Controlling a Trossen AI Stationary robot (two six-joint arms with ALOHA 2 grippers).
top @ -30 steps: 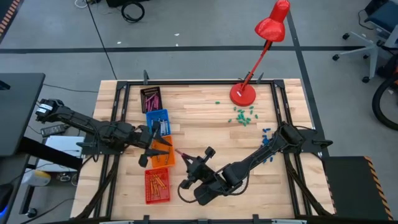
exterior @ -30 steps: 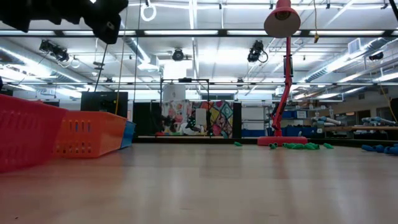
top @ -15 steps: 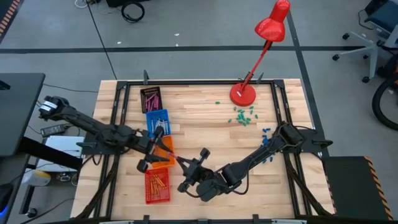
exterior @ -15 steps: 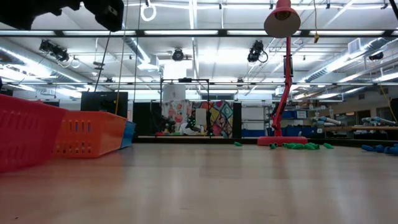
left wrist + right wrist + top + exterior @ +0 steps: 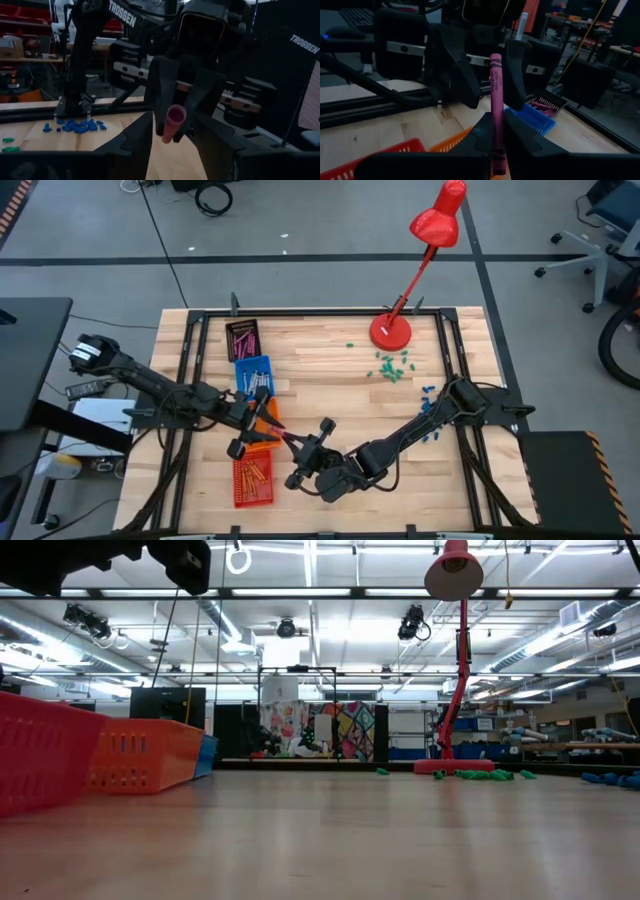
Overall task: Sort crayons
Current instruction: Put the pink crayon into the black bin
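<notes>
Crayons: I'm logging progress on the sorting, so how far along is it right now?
Done: the dark tray, blue tray and red tray each already hold crayons. In hand: the right gripper is shut on a pink crayon, held up between the open fingers of the left gripper over the orange tray, a hand-over not yet finished. Left: no loose crayons show on the table; that pink one needs binning.

Pale wood-grain table (image 5: 330, 380), perforated plastic bins (image 5: 252, 478), paper-wrapped pink crayon (image 5: 495, 100).

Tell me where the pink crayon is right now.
The pink crayon is pinched in the right gripper, raised beside the orange basket at the table's front left, its far end between the left gripper's open fingers.
</notes>
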